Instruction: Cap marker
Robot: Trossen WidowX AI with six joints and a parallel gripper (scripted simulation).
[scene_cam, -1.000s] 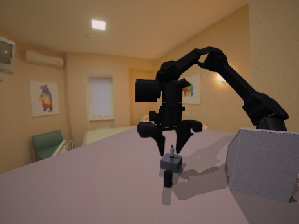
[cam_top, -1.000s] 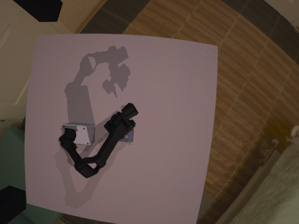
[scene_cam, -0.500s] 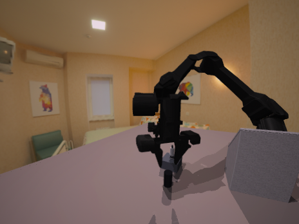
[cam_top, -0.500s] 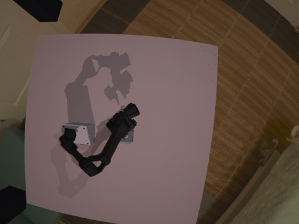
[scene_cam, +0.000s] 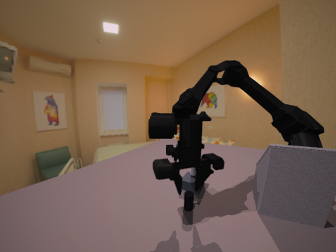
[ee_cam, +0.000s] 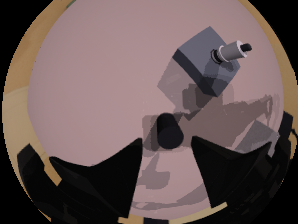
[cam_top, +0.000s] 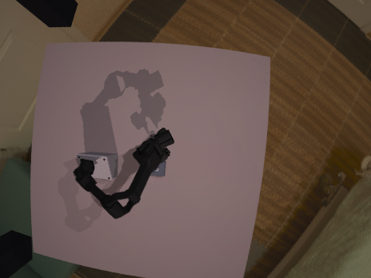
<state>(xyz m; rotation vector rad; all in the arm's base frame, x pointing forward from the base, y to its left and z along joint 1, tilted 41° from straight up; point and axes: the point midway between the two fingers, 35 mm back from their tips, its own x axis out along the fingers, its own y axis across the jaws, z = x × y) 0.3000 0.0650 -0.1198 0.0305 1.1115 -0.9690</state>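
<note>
The smooth pink tabletop carries everything. The jointed black arm arches from the grey box-shaped pedestal, probably so it can reach down from above. Its black gripper points downward, fingers parted and grasping nothing, likely to let them pass either side of the cap. The blue-grey square holder block keeps the grey-white cylindrical marker upright, dark tip up, ready for capping. Being near, both could obstruct a careless sideways swing. The small black cylindrical cap stands loose on the table, below the gap between the fingertips.
</note>
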